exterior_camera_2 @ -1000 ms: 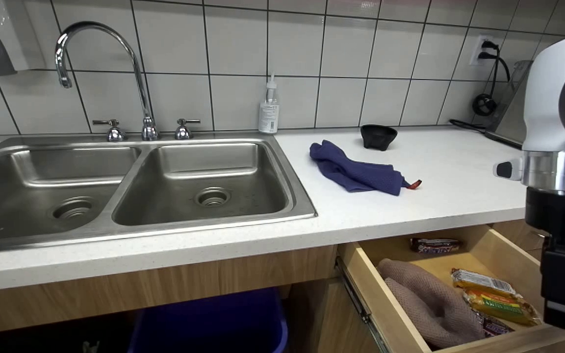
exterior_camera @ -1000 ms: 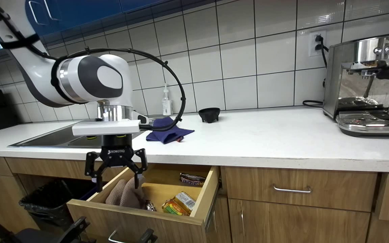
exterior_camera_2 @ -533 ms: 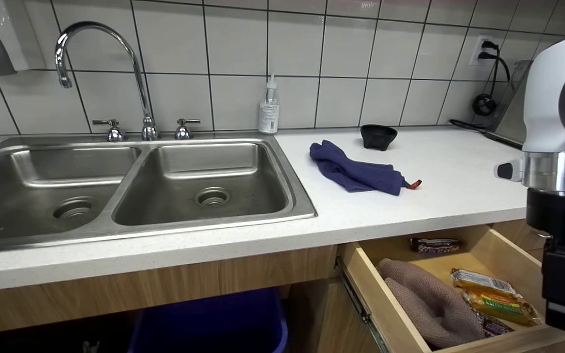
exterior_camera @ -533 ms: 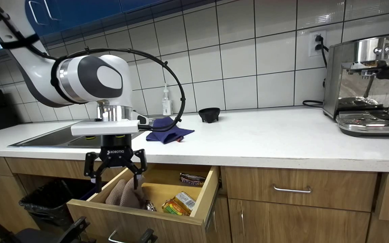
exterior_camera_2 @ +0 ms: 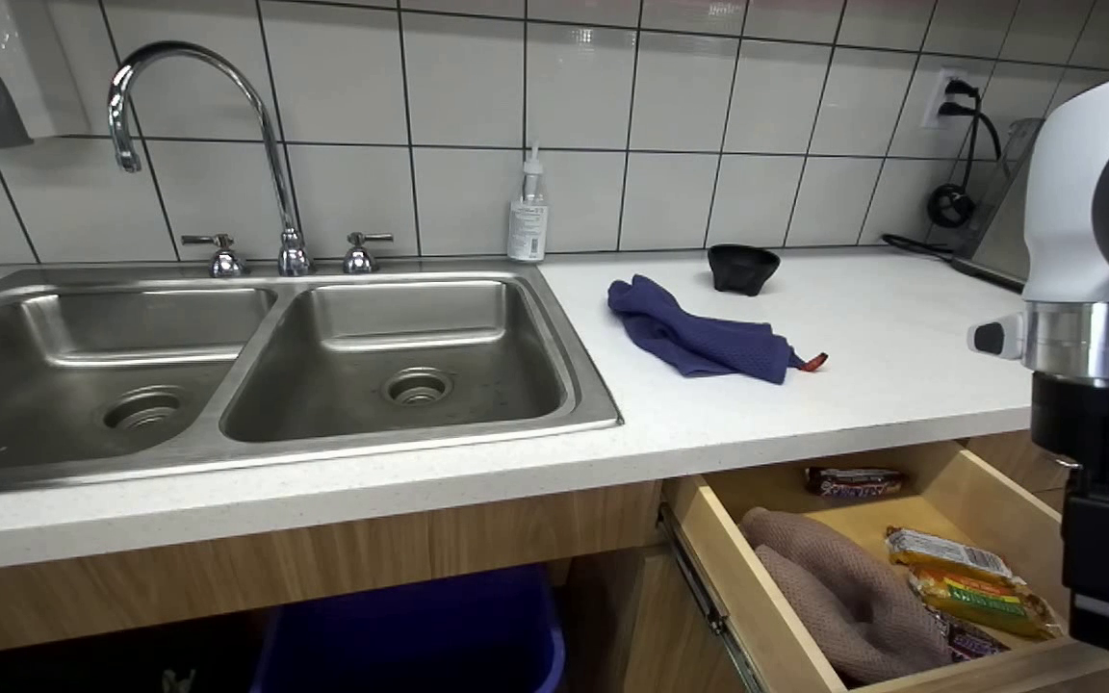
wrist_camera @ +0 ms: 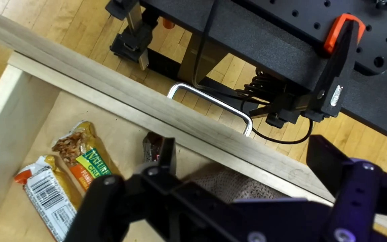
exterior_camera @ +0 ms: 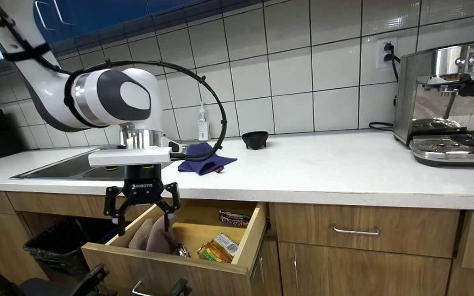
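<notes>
- Jaws on my gripper (exterior_camera: 143, 227) stand spread wide and released; I have nothing gripped.
- By my reading, access is done: the drawer (exterior_camera: 194, 234) stands pulled out, its contents in reach.
- No grip is made on anything in it, so I judge handling is what's left.
- Inside lie the brown cloth (exterior_camera_2: 843, 597), two yellow-wrapped bars (wrist_camera: 94, 161) and a dark wrapper (exterior_camera_2: 970, 637) just beside the cloth; another dark bar (exterior_camera_2: 853, 481) sits toward the back.
- Through the wrist view, the drawer's front edge runs slantwise between my fingers (wrist_camera: 168, 153), one finger showing over the inside, the other toward the outer side.
- Cloth lies below that gap, partly hidden by the gripper; whether a fingertip touches it I cannot tell.
</notes>
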{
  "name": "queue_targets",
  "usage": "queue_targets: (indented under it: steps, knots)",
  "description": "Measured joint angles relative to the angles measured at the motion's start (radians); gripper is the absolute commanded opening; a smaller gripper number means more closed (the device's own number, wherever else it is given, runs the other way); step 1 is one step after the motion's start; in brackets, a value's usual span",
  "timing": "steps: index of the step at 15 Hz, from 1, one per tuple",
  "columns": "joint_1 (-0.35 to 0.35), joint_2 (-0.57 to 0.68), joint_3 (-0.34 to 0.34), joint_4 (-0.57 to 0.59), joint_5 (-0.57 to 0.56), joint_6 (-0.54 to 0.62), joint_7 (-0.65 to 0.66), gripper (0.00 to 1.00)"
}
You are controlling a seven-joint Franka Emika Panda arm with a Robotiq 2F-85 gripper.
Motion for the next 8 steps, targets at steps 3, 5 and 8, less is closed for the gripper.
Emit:
queue_targets:
  steps: [3, 5, 8]
  knots:
    - [-0.002, 0.013, -0.015, 0.017, -0.018, 0.000, 0.014, 1.00]
    - [-0.005, 0.019, -0.027, 0.026, -0.018, -0.002, 0.017, 1.00]
    - [-0.006, 0.029, -0.038, 0.030, -0.018, -0.008, 0.039, 1.00]
